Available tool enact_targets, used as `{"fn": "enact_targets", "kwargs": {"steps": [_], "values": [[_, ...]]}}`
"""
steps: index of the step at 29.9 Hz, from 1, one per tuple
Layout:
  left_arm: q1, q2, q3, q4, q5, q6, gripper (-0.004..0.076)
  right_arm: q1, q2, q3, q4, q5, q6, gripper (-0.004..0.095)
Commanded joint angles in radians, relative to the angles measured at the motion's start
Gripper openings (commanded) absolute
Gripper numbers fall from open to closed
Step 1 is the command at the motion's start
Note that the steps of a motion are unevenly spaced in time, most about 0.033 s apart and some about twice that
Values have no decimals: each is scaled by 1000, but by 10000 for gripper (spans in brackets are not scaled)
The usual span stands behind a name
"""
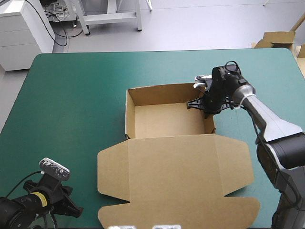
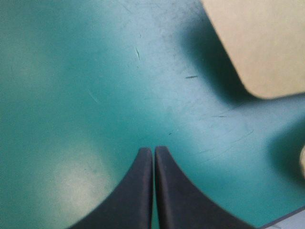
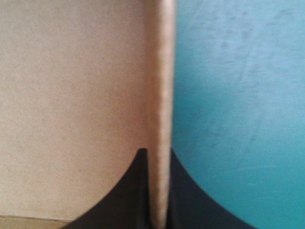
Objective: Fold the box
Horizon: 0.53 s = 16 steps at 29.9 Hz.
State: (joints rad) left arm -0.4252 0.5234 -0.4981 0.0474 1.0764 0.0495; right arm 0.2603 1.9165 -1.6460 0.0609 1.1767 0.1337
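Note:
The brown box (image 1: 167,121) stands mid-table as an open tray with its walls up. Its lid (image 1: 176,176) lies flat toward the near edge, side flaps spread. My right gripper (image 1: 204,102) is at the tray's far right corner, shut on the right wall. In the right wrist view the wall's edge (image 3: 159,95) runs straight up between the two black fingers (image 3: 128,200), tray inside on one side, teal-green cover on the other. My left gripper (image 2: 153,152) is shut and holds nothing, low over the cover near the table's front left corner. A rounded lid flap (image 2: 267,43) lies ahead of it.
More brown board (image 1: 279,39) lies just past the table's far right corner. Bare teal-green cover (image 1: 71,105) stretches along the left side and behind the tray. The table's near edge shows close beside the left gripper.

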Motion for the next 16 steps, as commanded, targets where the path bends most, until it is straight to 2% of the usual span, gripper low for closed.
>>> {"fn": "enact_targets", "kwargs": {"steps": [1,11,16], "values": [[-7,1,-9,-10,-52,-3,-8,-96,-68,-43,-15,-6,-33,-21],[-7,1,-9,-10,-55,-3,-8,-515,-130,-43,-32,-6,-172,-21],[-7,1,-9,-10,-55,-3,-8,-746,-135,-43,-28,-6,-171,-20]]}}
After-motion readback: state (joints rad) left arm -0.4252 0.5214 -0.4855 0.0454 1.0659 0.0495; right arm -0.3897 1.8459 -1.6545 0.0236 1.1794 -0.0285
